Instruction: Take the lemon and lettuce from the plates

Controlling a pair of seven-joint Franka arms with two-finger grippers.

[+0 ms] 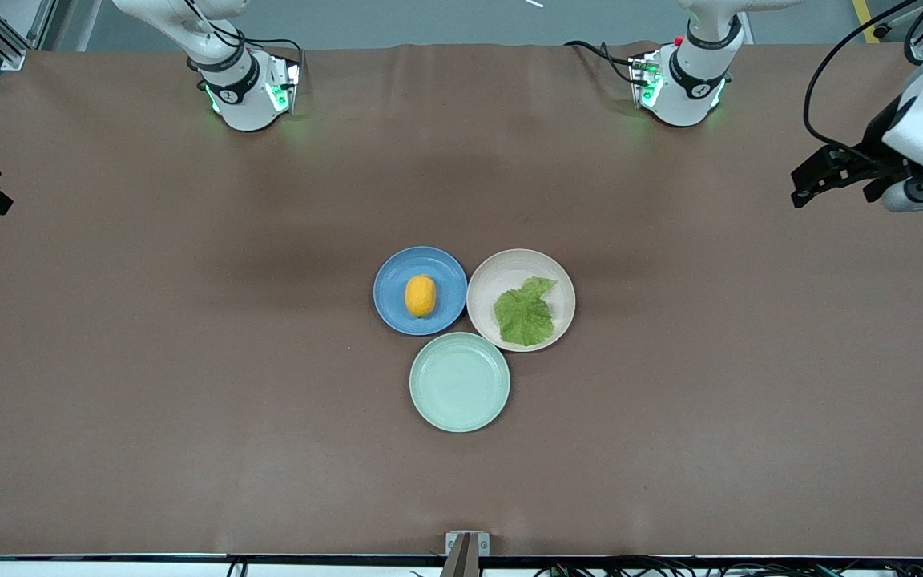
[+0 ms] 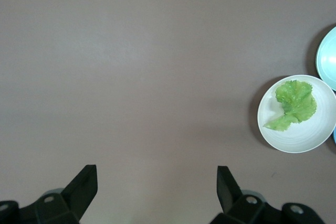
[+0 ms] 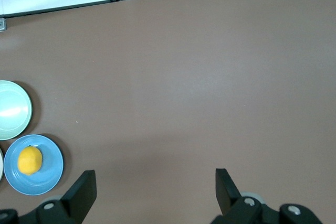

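Three plates (image 1: 420, 260), one lemon (image 1: 420, 296), one lettuce (image 1: 524, 314)

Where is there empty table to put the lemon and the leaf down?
Bare brown table stretches from the three plates toward each arm's end. The mint-green plate holds nothing. The middle is crowded: blue plate with the lemon, beige plate with the lettuce, all three plates nearly touching. The left gripper and right gripper, both open, hang over bare table.

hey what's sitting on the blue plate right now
One lemon lies on the blue plate, near its middle, with bare plate all around. Whatever is under the lemon is covered.
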